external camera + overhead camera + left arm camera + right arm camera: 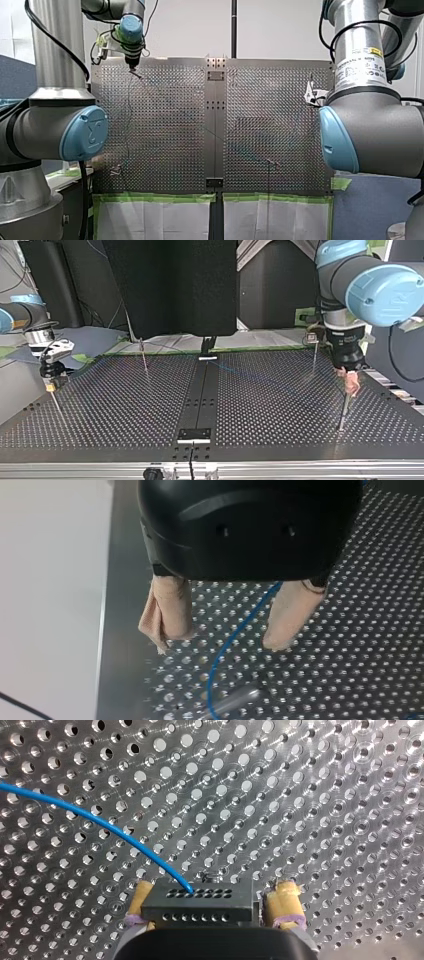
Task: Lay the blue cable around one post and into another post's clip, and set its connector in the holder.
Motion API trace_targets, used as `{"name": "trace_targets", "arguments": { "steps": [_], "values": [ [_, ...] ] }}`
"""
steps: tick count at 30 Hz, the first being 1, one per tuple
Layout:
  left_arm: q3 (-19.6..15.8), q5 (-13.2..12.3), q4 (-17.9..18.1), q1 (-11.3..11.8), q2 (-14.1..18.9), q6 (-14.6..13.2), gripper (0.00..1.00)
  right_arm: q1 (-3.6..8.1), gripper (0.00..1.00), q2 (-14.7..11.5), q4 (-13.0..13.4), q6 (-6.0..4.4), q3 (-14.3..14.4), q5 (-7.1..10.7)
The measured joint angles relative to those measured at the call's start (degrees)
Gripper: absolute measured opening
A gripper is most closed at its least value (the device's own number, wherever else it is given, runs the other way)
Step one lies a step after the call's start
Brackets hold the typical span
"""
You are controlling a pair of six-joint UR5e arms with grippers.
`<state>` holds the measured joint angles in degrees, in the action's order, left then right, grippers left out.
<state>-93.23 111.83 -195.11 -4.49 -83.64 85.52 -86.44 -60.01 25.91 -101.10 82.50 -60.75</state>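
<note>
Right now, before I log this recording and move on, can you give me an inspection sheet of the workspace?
Surface: perforated metal table, green tape along its edge.
Job's things: blue cable ends in a black connector; thin posts stand on the table; black block at the top view's near edge, maybe the holder.
Clutter: nothing seen.
Grippers: left gripper open, cable passing between its beige pads; right gripper shut on the connector.
Cables: black cable hangs by my left arm.
Surroundings: black panel behind the table.

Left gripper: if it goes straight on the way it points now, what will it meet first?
Probably the blue cable between the left gripper's open fingers, then the metal post on the perforated table; depth is unclear.
</note>
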Motion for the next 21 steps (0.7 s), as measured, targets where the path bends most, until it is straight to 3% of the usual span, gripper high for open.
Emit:
{"name": "trace_targets", "arguments": {
  "steps": [7,21],
  "values": [
    [0.00,0.01,-2.86,-0.07,0.01,-0.01,1.00,0.00,1.00,0.00,0.00,0.00,0.00,0.00],
    [-0.03,0.99,-3.38,-0.10,0.03,0.65,1.00,0.00,1.00,0.00,0.00,0.00,0.00,0.00]
  ]
}}
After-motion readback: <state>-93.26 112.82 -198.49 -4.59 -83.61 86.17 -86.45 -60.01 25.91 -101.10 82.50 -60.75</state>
